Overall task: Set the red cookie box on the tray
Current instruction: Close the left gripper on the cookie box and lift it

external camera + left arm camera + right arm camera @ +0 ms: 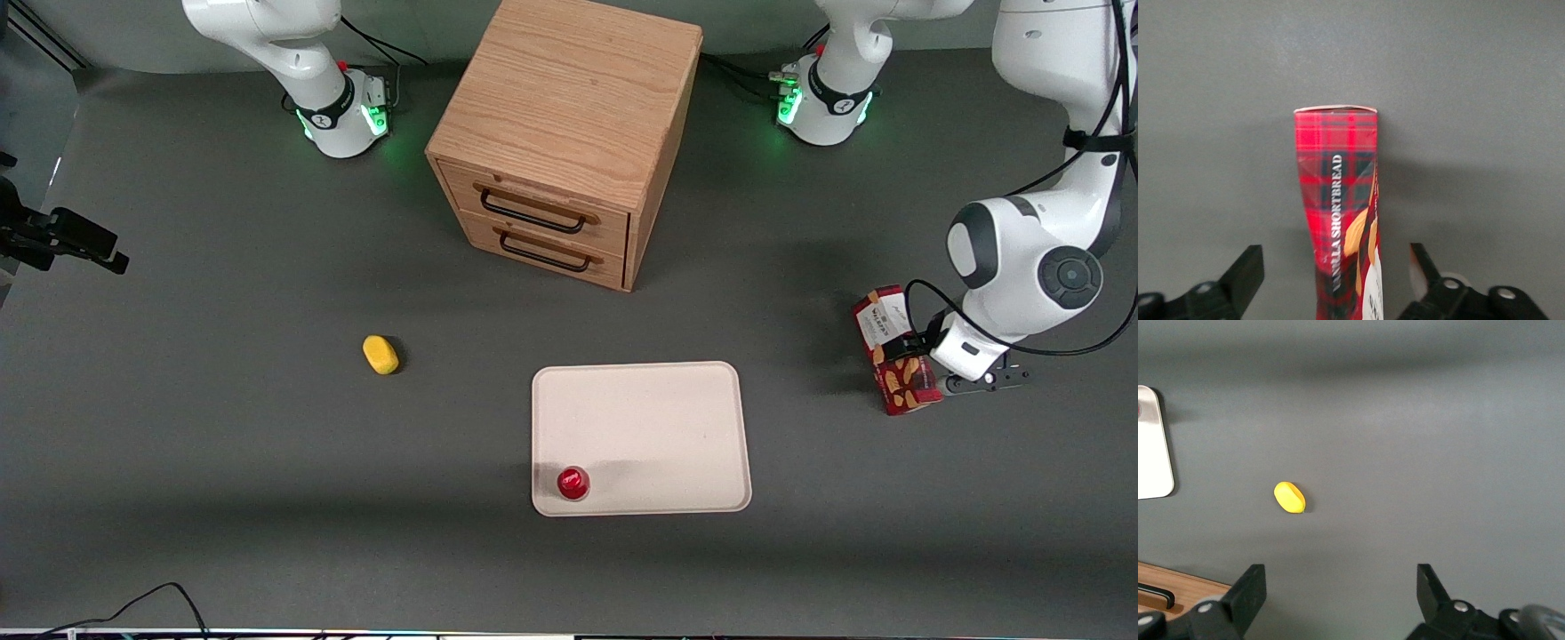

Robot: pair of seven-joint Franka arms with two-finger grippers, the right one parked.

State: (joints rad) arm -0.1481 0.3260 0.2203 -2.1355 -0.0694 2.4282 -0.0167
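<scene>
- The gripper (909, 366) is down low at the working arm's end of the table, right at the red cookie box (893, 349).
- In the left wrist view its two fingers (1245, 273) are spread wide, one on each side of the red cookie box (1338, 220). There is a gap on both sides, so it is not squeezing the box. It is open around it.
- I think the fingers sit like that so they can close on the broad sides. That looks like the next job: squeeze, then lift.
- The box seems to rest on the table (267, 444) with its white label end farther from the front camera than the gripper.
- The tray (658, 418) is well apart from the gripper, toward the parked arm's end of the table. The box is not on it yet, so most of the task is still to do.
- A small round red-topped thing (573, 483) sits in the tray's corner, so the box should go on the bare part.
- The front view shows the tray, a wooden drawer cabinet (569, 133) and a yellow thing (381, 354). The left wrist view shows none of these.
- The left wrist view shows the gaps beside the box and the words on it. The front view cannot show that.
- The right wrist view shows the yellow thing (1290, 497) and one edge of the tray (1155, 447), but no box.
</scene>
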